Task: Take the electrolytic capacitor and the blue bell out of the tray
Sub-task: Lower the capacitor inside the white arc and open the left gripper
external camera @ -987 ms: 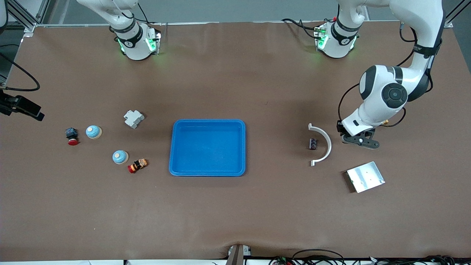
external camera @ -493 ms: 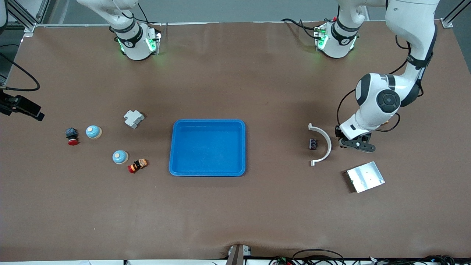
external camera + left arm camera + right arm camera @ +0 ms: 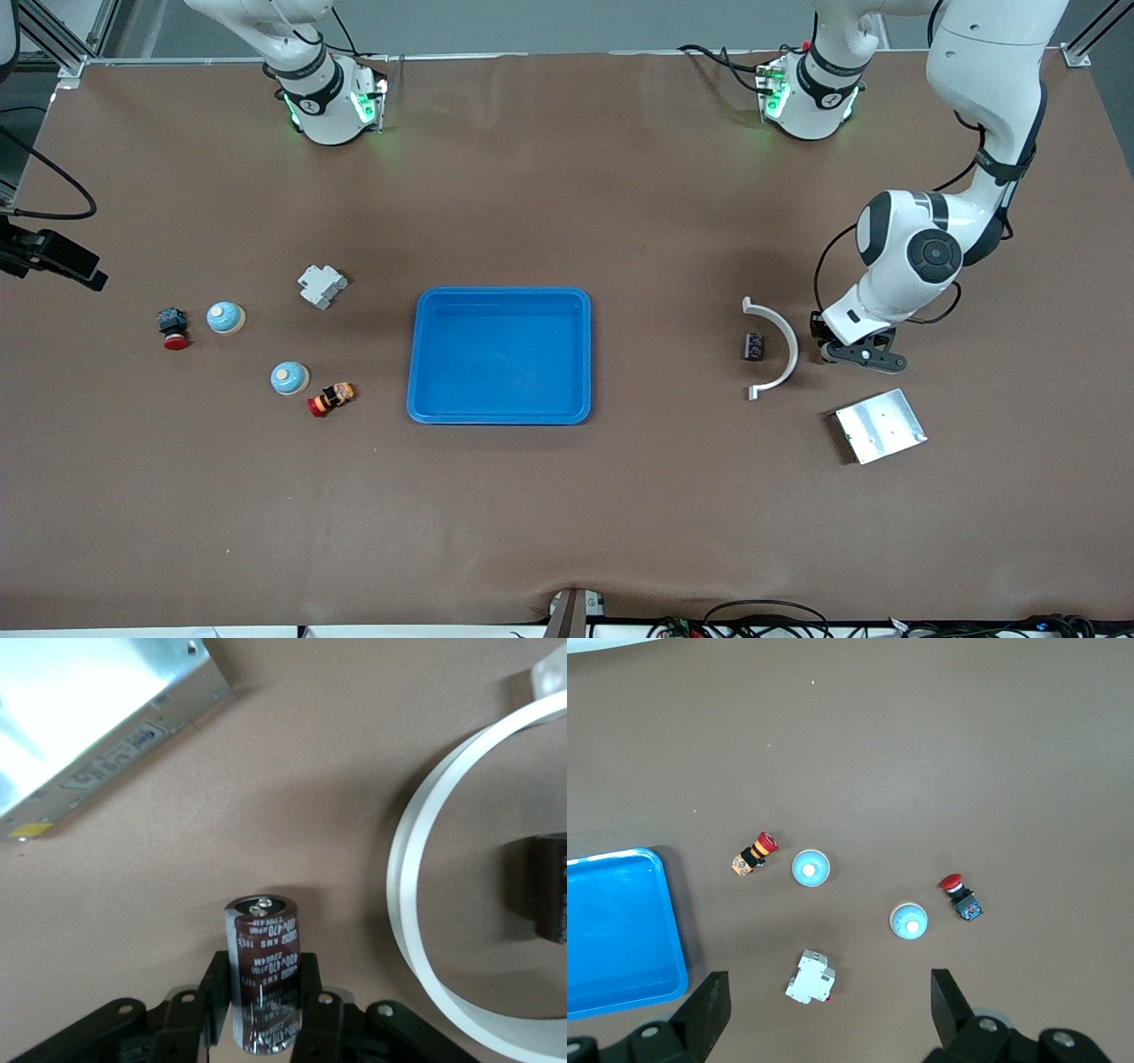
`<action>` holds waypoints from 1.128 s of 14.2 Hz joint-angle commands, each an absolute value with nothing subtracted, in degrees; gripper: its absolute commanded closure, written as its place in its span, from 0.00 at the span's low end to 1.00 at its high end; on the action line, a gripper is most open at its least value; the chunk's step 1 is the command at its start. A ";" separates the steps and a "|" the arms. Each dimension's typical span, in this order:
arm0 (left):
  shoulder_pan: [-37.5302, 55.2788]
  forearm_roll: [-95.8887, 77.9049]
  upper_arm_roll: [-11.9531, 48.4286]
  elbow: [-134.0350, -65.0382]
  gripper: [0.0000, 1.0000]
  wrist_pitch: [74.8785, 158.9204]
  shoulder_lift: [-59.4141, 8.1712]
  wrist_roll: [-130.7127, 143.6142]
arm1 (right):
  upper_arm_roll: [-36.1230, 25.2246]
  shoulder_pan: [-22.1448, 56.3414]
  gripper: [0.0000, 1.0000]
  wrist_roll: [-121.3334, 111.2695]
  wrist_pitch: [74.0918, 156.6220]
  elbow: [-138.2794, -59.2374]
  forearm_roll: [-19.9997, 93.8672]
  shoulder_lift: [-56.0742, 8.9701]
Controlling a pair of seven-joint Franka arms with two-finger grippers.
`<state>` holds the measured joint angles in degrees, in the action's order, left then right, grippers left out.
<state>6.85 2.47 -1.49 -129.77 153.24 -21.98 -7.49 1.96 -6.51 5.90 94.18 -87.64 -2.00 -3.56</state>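
My left gripper [image 3: 852,351] is low at the table beside the white arc, between it and the metal box. In the left wrist view my left gripper [image 3: 264,981] is shut on a brown capacitor [image 3: 263,943] standing upright. A second dark capacitor [image 3: 754,346] lies inside the arc. Two blue bells [image 3: 225,317] [image 3: 289,377] sit toward the right arm's end. My right gripper [image 3: 828,994] is open and empty high above them; it is at the far left edge of the front view. The bells also show in the right wrist view [image 3: 810,868] [image 3: 908,921].
A blue tray [image 3: 500,293] sits mid-table. The white arc [image 3: 781,350] and a metal box [image 3: 879,426] flank my left gripper. Two red push buttons [image 3: 174,329] [image 3: 330,398] and a white circuit breaker [image 3: 322,285] lie near the bells.
My left arm's elbow has swung and the left gripper has shifted slightly toward the white arc and lower in the view. Nothing else has moved.
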 commanded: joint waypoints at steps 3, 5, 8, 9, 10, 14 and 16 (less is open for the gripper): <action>5.98 1.93 -0.88 -129.20 1.00 153.81 -23.73 -8.52 | 2.20 -6.68 0.00 6.68 93.52 -86.75 -1.67 -3.69; 5.98 1.93 -0.88 -129.20 1.00 153.81 -24.25 -8.61 | 2.28 -6.68 0.00 6.68 93.52 -86.75 -1.67 -3.69; 5.98 1.85 -0.88 -128.67 0.00 153.63 -24.35 -8.18 | 2.28 -6.68 0.00 6.68 93.52 -86.75 -1.67 -3.69; 5.98 1.85 -0.88 -128.58 0.00 153.37 -23.82 -7.91 | 2.20 -6.68 0.00 6.68 93.43 -86.75 -1.67 -3.78; 5.98 1.85 -0.88 -128.58 0.00 153.20 -23.47 -7.21 | 2.20 -6.68 0.00 6.68 93.51 -86.75 -1.67 -3.78; 5.72 1.85 -0.97 -128.32 0.00 150.56 -21.27 -6.33 | 2.20 -6.77 0.00 6.68 93.52 -86.75 -1.67 -3.78; 4.92 1.85 -0.88 -127.36 0.00 147.67 -19.78 -6.33 | 2.28 -6.68 0.00 6.68 93.52 -86.75 -1.67 -3.78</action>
<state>6.14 2.46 -1.48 -127.76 151.10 -22.48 -6.39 1.95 -6.51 5.96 94.18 -87.64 -2.00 -3.56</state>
